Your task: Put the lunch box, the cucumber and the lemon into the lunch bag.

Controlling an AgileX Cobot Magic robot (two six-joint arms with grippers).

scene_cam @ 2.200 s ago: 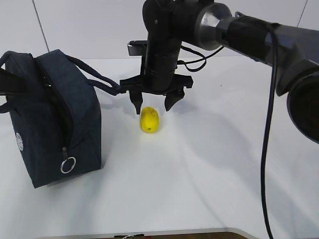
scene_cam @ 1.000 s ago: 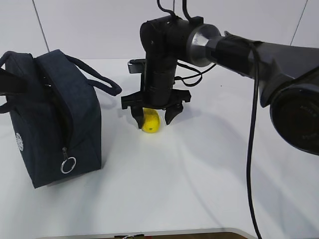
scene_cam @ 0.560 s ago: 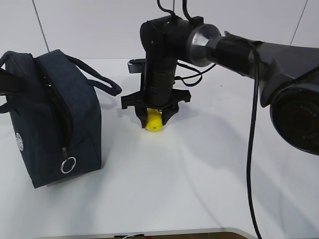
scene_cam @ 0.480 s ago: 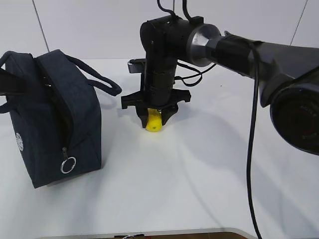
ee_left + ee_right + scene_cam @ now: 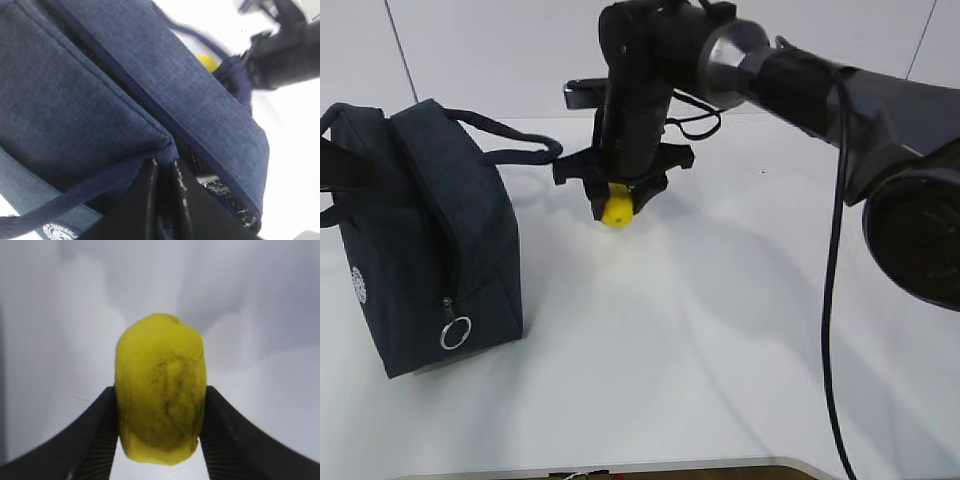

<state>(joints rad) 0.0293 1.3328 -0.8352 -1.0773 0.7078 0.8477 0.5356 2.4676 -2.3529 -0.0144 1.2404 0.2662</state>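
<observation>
The yellow lemon [image 5: 616, 212] hangs above the white table, pinched between the black fingers of my right gripper [image 5: 617, 203]. In the right wrist view the lemon [image 5: 160, 385] fills the gap of that gripper [image 5: 160, 407]. The navy lunch bag [image 5: 430, 240] stands at the left, its top unzipped. My left gripper [image 5: 164, 164] is shut on the bag's fabric edge [image 5: 167, 147] and shows at the far left of the exterior view [image 5: 342, 165]. The lemon [image 5: 206, 61] shows beyond the bag. The lunch box and the cucumber are not plainly visible; something glossy [image 5: 220, 187] lies in the bag's opening.
The bag's loop handle [image 5: 515, 152] sticks out toward the right arm [image 5: 790, 75]. A silver ring pull [image 5: 455, 332] hangs low on the bag's front. The table's front edge [image 5: 620, 468] runs along the bottom. A white wall stands behind.
My right gripper came down over the lemon, shut on it and lifted it up and slightly left off the table. The bag's handle shifted a little. The left gripper has kept its hold.
</observation>
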